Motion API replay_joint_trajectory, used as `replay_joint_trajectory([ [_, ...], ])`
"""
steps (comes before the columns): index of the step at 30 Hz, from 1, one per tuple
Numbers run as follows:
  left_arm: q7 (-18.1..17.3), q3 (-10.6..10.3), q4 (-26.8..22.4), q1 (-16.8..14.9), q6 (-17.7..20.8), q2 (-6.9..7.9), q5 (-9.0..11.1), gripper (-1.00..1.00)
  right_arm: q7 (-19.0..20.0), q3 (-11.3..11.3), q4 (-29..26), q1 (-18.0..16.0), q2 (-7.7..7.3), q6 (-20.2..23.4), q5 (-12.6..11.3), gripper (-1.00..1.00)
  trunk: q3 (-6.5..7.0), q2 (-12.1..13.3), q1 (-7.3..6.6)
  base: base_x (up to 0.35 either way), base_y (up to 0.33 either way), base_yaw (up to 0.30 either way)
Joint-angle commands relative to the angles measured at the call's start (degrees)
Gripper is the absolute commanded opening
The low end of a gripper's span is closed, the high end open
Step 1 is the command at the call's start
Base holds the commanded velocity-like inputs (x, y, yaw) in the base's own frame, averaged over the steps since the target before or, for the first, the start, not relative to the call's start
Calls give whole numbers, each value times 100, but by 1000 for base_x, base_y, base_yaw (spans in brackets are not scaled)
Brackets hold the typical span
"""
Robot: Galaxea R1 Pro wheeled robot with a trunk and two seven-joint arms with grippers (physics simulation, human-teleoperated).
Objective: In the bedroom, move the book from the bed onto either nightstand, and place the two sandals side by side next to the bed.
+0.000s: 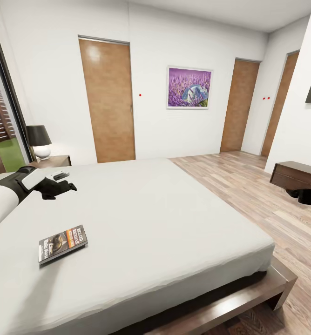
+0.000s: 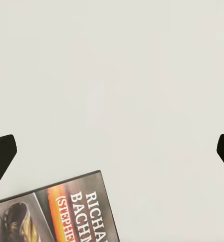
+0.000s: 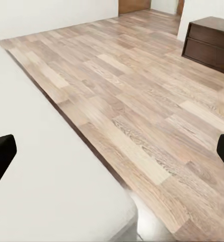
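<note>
The book (image 1: pixel 62 243) lies flat on the bed (image 1: pixel 165 218) near its front left part, dark cover with an orange band facing up. My left gripper (image 1: pixel 66 187) hovers over the mattress beyond the book, open and holding nothing. In the left wrist view the book (image 2: pixel 66 212) sits below the spread fingertips (image 2: pixel 1 156). The nightstand (image 1: pixel 53 161) stands at the bed's far left corner. My right gripper (image 1: pixel 309 195) hangs open over the floor to the right of the bed, its fingertips (image 3: pixel 1 156) wide apart. The sandals are out of view.
A black-shaded lamp (image 1: pixel 38 139) stands on the nightstand. A low dark cabinet (image 1: pixel 297 174) sits against the right wall, also seen as the cabinet (image 3: pixel 210 43) in the right wrist view. Wood floor (image 1: pixel 248 186) stretches right of the bed toward two brown doors (image 1: pixel 108 100).
</note>
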Motion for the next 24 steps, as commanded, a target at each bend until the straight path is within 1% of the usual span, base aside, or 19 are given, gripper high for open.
replay_joint_trajectory([
  [1,30,-33,-13,-4,17,7,52,100,-96,-28,-3,-4,-8,27,18,100,-7,-3,-1,0,0,0],
  [2,30,-33,-13,-4,17,7,52,100,-96,-28,-3,-4,-8,27,18,100,-7,-3,-1,0,0,0],
  [3,31,-33,-13,-4,17,8,53,100,-199,-45,-1,-4,-12,27,84,100,-7,-3,-1,0,0,0],
  [4,30,-33,-13,-4,17,9,53,100,-388,-70,10,-1,-10,27,301,100,-7,-3,-1,0,0,0],
  [5,30,-33,-13,-4,17,9,53,100,-388,-70,10,-1,-10,27,301,100,-7,-3,-1,0,0,0],
  [6,29,-33,-13,-4,18,10,53,100,-529,-86,20,1,3,27,588,100,-7,-3,-1,0,0,0],
  [7,29,-33,-13,-4,18,10,53,100,-529,-86,20,1,3,27,588,100,-7,-3,-1,0,0,0],
  [10,30,-33,-13,-1,20,11,49,100,-652,-102,35,10,25,27,1019,100,-7,-3,-1,0,0,0],
  [13,31,-33,-13,2,23,12,47,100,-716,-112,93,56,38,27,1309,100,-7,-3,-1,0,0,0],
  [16,33,-36,-13,3,22,12,46,100,-751,-117,213,151,43,27,1464,100,-7,-3,-1,0,0,0],
  [20,34,-41,-13,4,24,12,46,100,-779,-145,393,312,32,27,1566,100,-7,-3,-1,0,0,0],
  [21,34,-45,-13,4,24,12,45,100,-788,-176,436,360,27,27,1583,100,-7,-3,-1,0,0,0],
  [22,34,-53,-13,4,25,12,45,100,-834,-275,535,443,16,27,1633,100,-7,-3,-1,0,0,0],
  [24,34,-59,-13,4,25,11,45,100,-923,-384,681,504,12,27,1720,100,-7,-3,-1,0,0,0],
])
